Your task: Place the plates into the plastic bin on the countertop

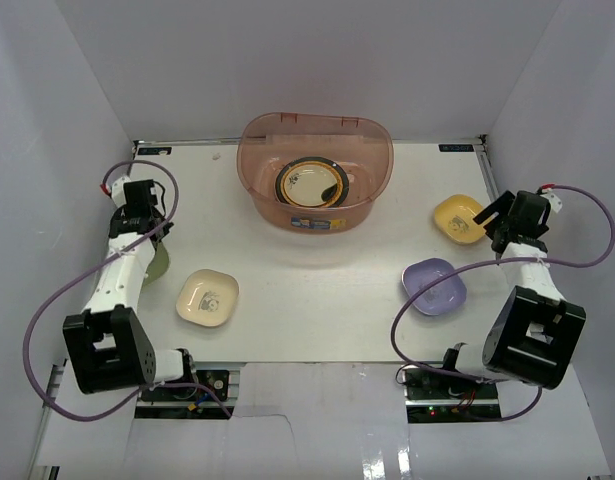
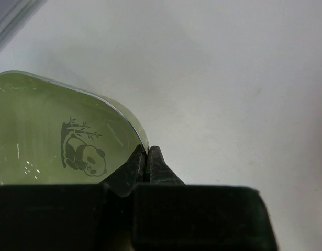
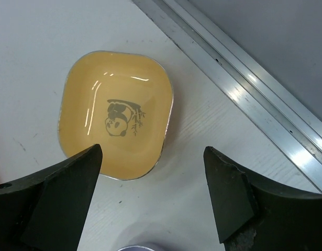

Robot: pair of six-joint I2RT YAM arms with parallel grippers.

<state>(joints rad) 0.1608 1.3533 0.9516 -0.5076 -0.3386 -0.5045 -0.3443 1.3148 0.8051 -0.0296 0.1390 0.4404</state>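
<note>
The big pinkish see-thru plastic bin (image 1: 374, 193) sits at the back-middle of the white countertop (image 1: 317, 290) w/ a round dark-rimmed plate (image 1: 310, 184) inside. Three small rounded-square plates lie flat outside it: cream plate (image 1: 208, 298) front-left, lavender plate (image 1: 434, 286) front-right, yellow panda plate (image 3: 116, 112) far right. The green panda plate (image 2: 56, 141) is at the left side, its rim pinched by the left gripper (image 2: 146, 157).
</note>
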